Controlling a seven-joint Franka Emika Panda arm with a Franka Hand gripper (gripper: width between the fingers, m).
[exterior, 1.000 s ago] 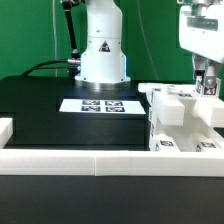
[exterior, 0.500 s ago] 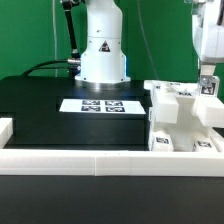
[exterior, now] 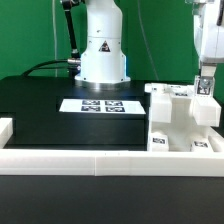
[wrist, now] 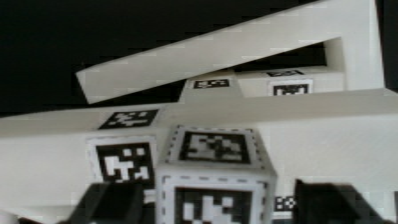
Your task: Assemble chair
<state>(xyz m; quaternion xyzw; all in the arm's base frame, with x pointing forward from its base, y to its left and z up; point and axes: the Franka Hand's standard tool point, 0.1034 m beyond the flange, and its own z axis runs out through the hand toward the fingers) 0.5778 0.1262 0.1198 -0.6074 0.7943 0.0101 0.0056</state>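
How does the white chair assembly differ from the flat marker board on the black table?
The chair is a blocky stepped structure that stands tall; the marker board is thin and lies flat. The chair sits at the exterior view's right against the white rail; the marker board lies mid-table, before the robot base. Both are white with black-and-white square tags.

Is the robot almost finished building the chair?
Partly. Several white pieces already sit together as one stepped chair at the exterior view's right, by the white rail. The gripper sits at the chair's top right, and whether it grips anything cannot be told. It does not look like a whole chair yet. The marker board lies flat behind.
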